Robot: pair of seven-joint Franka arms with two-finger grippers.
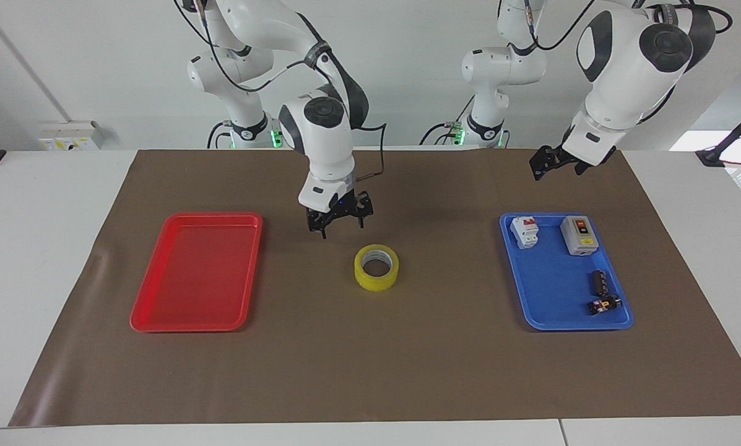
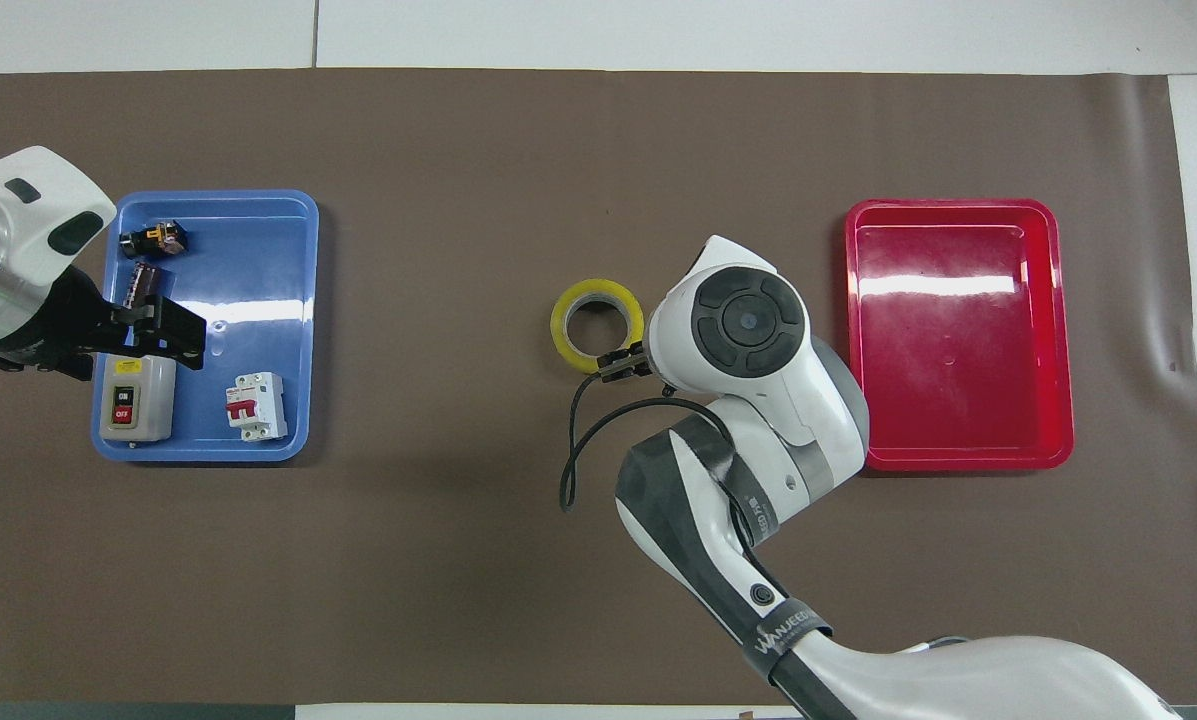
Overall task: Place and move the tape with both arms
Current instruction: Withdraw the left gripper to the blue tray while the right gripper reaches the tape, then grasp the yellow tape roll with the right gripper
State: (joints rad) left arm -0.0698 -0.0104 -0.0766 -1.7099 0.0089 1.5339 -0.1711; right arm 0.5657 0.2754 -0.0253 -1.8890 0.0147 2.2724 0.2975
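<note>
The tape (image 1: 376,267), a yellow roll with a pale core, lies flat on the brown mat midway between the two trays. In the overhead view the right arm's wrist covers part of the tape (image 2: 588,322). My right gripper (image 1: 340,228) hangs open and low over the mat close beside the tape, apart from it and holding nothing. From overhead its own wrist hides most of it. My left gripper (image 1: 540,166) is raised and open with nothing in it. From overhead the left gripper (image 2: 183,335) is over the blue tray's edge.
A blue tray (image 1: 550,285) at the left arm's end holds a grey switch box (image 1: 579,235), a white circuit breaker (image 1: 524,231) and two small dark parts (image 1: 600,282). A red tray (image 1: 197,272) lies at the right arm's end with nothing in it.
</note>
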